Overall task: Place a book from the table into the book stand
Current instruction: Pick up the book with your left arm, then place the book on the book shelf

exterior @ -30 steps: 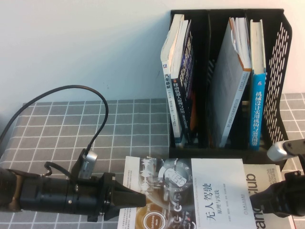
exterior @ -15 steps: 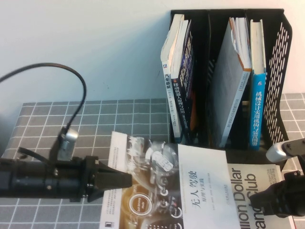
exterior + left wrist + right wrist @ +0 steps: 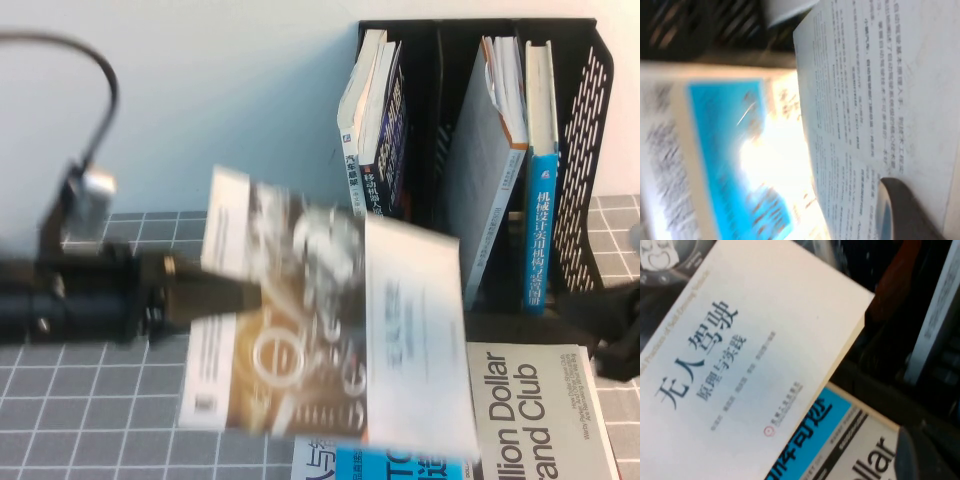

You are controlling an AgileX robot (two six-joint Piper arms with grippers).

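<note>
The book point(image 3: 330, 320), half white with black title, half dark brown-gold gauges, hangs tilted above the table point(image 3: 90, 400). My left gripper point(image 3: 250, 294) is shut on its left edge. In the left wrist view a dark finger point(image 3: 907, 212) presses on the book's printed underside point(image 3: 865, 95). The right wrist view shows the white cover half point(image 3: 740, 350) from close by. The black book stand point(image 3: 588, 150) rises at the back right, behind the lifted book. My right gripper point(image 3: 612, 338) is a dark shape low at the right edge, apart from the book.
The "Dollar Club" book point(image 3: 535, 410) lies flat at the front right, and its blue cover part pokes out under the lifted one. Several upright books point(image 3: 375, 150) fill the stand's left and right compartments, among them a blue-spined one point(image 3: 540, 220).
My left gripper has lifted the book off the table, up and to the left, uncovering the blue cover part of the "Dollar Club" book. The right arm has risen.
</note>
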